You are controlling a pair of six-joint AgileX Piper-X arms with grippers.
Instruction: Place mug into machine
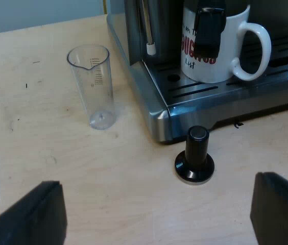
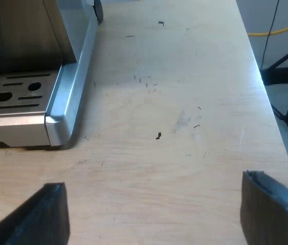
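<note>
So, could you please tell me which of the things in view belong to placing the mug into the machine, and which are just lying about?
For the job:
mug, standing on the drip tray
espresso machine

Lying about:
measuring glass, upright on the table
tamper with a black knob, on the table by the machine's corner

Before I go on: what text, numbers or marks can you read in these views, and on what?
mug, standing on the machine's drip tray: red capitals starting "BU", the rest hidden by a dark part in front; below, seemingly "List"; the line above is unreadable.
measuring glass: scale lines; any figures are too small to read.
tamper and table: no text.
</note>
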